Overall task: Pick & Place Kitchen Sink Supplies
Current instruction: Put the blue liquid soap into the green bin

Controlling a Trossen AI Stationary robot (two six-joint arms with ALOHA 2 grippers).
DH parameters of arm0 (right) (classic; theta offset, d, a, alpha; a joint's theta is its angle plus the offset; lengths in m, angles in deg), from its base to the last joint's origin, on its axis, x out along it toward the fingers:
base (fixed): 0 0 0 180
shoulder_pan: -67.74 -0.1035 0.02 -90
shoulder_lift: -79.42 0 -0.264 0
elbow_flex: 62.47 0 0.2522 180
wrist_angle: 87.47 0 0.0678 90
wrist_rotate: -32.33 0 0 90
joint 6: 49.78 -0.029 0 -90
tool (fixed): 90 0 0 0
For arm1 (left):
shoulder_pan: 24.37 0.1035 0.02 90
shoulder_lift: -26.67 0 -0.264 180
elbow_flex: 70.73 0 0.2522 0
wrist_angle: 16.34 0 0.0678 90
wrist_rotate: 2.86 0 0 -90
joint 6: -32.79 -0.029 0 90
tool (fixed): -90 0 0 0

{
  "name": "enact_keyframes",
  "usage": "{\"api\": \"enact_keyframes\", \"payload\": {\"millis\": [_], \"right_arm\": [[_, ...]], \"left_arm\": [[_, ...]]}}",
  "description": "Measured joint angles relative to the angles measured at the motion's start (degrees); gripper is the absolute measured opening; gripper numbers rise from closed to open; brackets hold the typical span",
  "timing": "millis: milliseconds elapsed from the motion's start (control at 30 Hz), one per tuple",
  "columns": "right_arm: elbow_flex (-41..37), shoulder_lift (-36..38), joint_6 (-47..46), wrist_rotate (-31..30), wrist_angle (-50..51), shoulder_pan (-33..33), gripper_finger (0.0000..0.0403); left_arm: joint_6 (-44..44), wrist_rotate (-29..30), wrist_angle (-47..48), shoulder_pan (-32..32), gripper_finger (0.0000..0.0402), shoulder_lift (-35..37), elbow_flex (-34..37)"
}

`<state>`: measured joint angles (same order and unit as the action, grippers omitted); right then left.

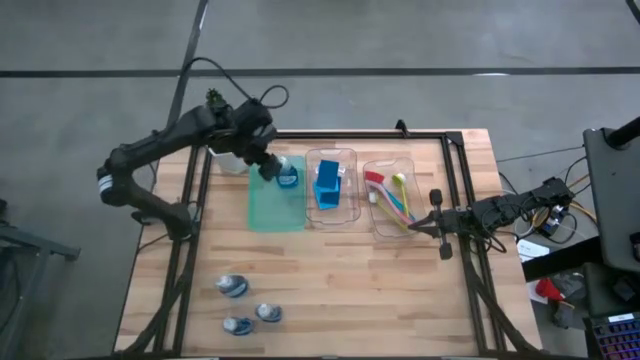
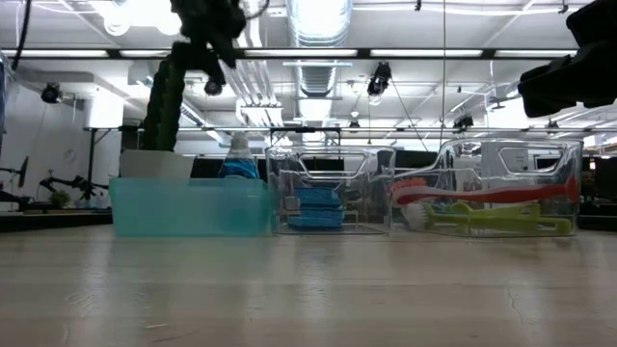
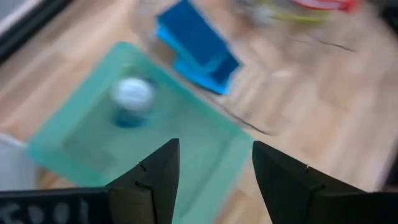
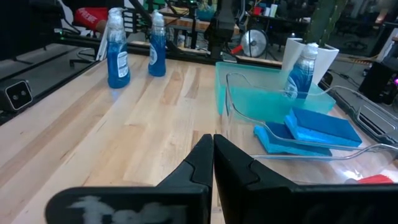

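Hovering spread over the green tray (image 1: 265, 210), left gripper (image 3: 214, 177) (bottle (image 1: 288, 174) inside).

A lab or workshop: bare ceiling ducts (image 2: 318, 24) and strip lights overhead, grey concrete floor (image 1: 80, 60) around the wooden surface (image 1: 350, 290).

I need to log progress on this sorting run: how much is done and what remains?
Done: one bottle stands in the green tray, blue sponges fill the middle clear tray, and brushes lie in the right clear tray. In hand: nothing; the left gripper hovers over the green tray, jaws open. Left: three bottles on the table. The right gripper waits shut at the right.
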<state>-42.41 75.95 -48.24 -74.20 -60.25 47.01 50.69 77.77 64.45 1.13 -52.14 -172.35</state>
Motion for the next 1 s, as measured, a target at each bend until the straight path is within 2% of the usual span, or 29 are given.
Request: {"api": "enact_keyframes", "payload": {"millis": [200,333,433,533,667,1000], "right_arm": [[0.0,0.0,0.03,0.0,0.01,0.0,0.0008],[0.0,0.0,0.02,-0.01,0.0,-0.01,0.0008],[0.0,0.0,0.08,0.01,0.01,-0.01,0.0008],[0.0,0.0,0.11,0.0,0.0,-0.01,0.0008],[0.0,0.0,0.07,0.01,0.0,-0.01,0.0008],[0.0,0.0,0.11,-0.01,0.01,-0.01,0.0008]], "left_arm": [[6.56,-0.99,-0.05,-11.26,0.0193,3.7,0.0],[8.31,-0.92,-0.12,-21.48,0.0193,4.34,0.0],[13.61,0.25,-1.31,-29.59,0.0193,3.72,0.02],[18.55,3.27,-4.65,-37.18,0.0193,2.13,0.02],[20.07,5.45,-8.67,-45.41,0.0193,-0.85,0.02],[32.46,6.83,-10.7,-59.22,0.0193,-8.54,0.02]]}}
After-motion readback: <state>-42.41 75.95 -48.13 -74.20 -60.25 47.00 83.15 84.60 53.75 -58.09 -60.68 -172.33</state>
